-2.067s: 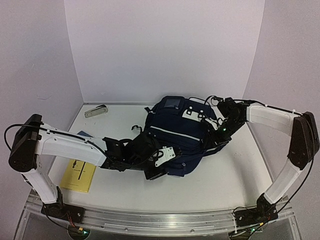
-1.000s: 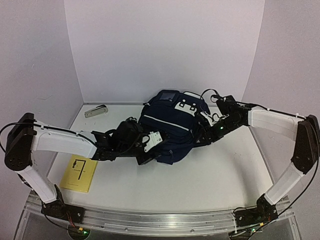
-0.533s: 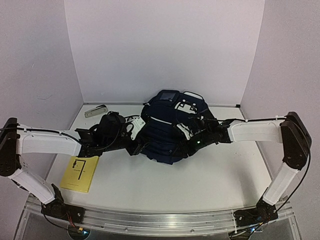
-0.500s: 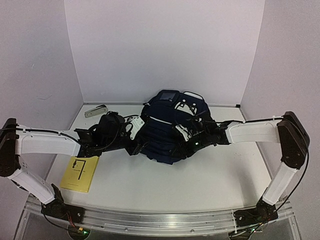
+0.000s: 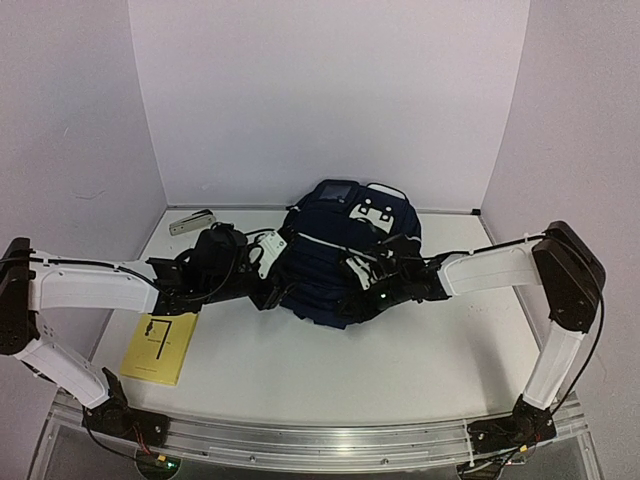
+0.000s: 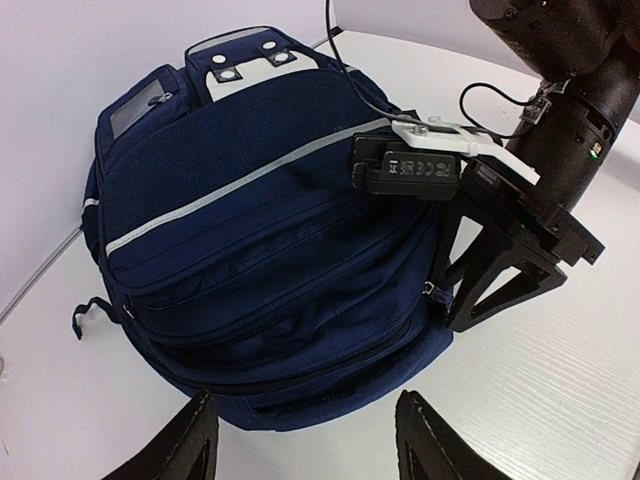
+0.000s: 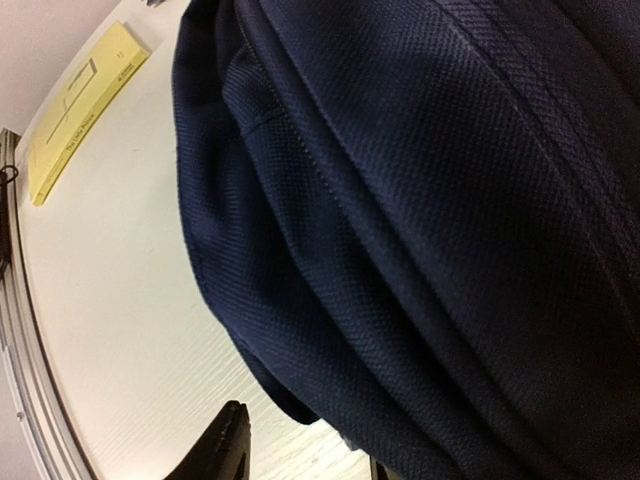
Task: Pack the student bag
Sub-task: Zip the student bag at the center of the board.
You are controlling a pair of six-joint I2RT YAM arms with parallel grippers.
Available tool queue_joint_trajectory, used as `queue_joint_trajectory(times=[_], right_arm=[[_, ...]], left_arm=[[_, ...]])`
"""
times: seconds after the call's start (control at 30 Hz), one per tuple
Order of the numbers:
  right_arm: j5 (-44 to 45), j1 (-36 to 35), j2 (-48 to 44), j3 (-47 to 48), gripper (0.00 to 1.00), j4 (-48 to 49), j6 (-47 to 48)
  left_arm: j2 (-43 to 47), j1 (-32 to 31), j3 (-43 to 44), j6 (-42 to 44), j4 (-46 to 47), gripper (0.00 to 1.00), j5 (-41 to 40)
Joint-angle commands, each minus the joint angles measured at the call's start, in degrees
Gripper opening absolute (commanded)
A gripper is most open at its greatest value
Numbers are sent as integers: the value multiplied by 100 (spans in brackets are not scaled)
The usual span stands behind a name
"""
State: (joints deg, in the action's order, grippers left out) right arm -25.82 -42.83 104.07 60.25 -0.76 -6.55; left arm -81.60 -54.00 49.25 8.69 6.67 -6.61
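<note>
I can read nothing on the student bag (image 6: 250, 260); the yellow booklet's (image 5: 158, 346) print, near left, is too small.

White-and-black left arm (image 5: 90, 285) reaches low and inward, black two-finger left gripper (image 6: 305, 440) spread wide. White-and-black right arm (image 5: 490, 268) mirrors it from the other side, elbow out. Black two-finger right gripper (image 7: 300, 455) has fingers parted.

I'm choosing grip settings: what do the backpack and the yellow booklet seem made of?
The backpack looks like woven synthetic fabric, matte navy: the right wrist view shows a fine grid weave and stitched seams. Its pale stripe may be reflective tape. The yellow booklet looks like paper or card, thin and flat, with a matte cover.
</note>
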Motion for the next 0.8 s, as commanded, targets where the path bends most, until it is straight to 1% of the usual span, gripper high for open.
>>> queue_joint_trajectory(times=[0.0, 0.1, 0.17, 0.2, 0.3, 0.43, 0.53, 0.67, 0.77], right_arm=[[233, -16, 134, 43, 30, 325, -162], [281, -15, 56, -4, 15, 321, -152], [357, -14, -41, -80, 4, 305, -121], [385, -10, -103, -113, 0, 277, -88], [414, -7, -357, -234, 0, 153, 53], [306, 5, -562, -270, 0, -88, 209], [203, 26, -576, -252, 0, -158, 261], [-66, 92, -550, -233, 0, -177, 216], [-276, 211, -562, -204, 0, -202, 167]], left_arm=[[-155, 4, 153, -44, 181, 60, 65], [-267, 1, 239, 66, 103, 59, 63], [-361, 2, 317, 190, 50, 58, 76], [-404, 3, 342, 311, 27, 58, 122], [-593, 4, 496, 648, -183, 58, 372], [-837, 3, 768, 1253, -486, 57, 960], [-1012, -3, 1047, 1605, -598, 54, 1108], [-1350, -77, 1507, 2133, -983, 52, 1261], [-1601, -112, 1666, 2413, -1065, 51, 1357]])
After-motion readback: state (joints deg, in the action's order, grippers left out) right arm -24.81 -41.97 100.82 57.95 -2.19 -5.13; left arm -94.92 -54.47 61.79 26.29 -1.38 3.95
